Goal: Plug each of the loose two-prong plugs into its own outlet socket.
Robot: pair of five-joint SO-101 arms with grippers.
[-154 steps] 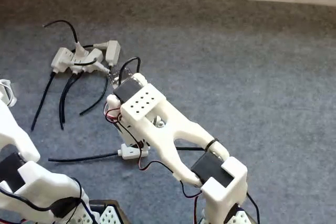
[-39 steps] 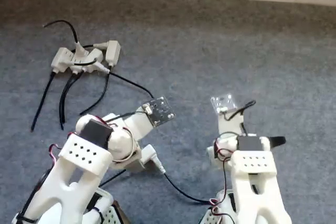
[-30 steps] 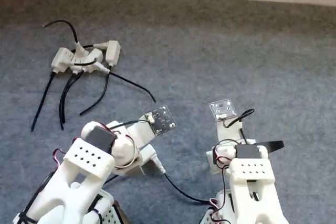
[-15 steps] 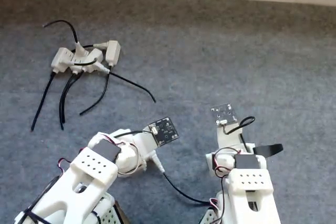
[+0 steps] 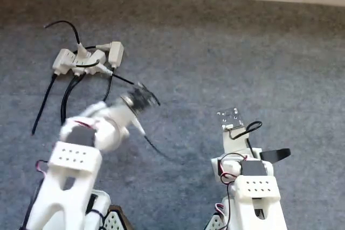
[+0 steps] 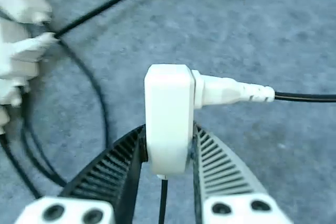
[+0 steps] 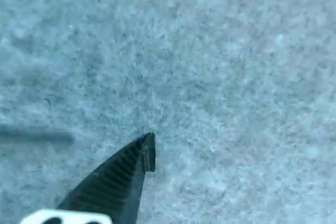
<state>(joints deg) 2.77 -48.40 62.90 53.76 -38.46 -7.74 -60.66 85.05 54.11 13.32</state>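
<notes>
We see a grey carpeted table top (image 5: 242, 52) spread under everything. The left arm (image 5: 73, 160) rises from the near left and leans toward the far left. The right arm (image 5: 253, 187) stands at the near right, well apart from the wiring. Its right gripper (image 5: 268, 155) is released and holds nothing: one black finger (image 7: 128, 174) hangs over bare carpet and the other juts out sideways in the high view. At the far left lies the outlet cluster (image 5: 86, 60), white socket blocks and plug bodies bunched together; we cannot tell which sockets are filled. Several black cords (image 5: 67, 98) trail from it toward the near side and loop over the carpet. In the left wrist view these loops lie between the cluster and the left gripper (image 6: 168, 140). A loose cord (image 5: 123, 80) also runs from the cluster toward that gripper. The left gripper is clenched on a white socket block, its ribbed fingers (image 6: 210, 156) pressing both flat sides. The block stands upright between them, near the cluster but not touching it. A plug seated in its side sticks out sideways, its cord trailing.
</notes>
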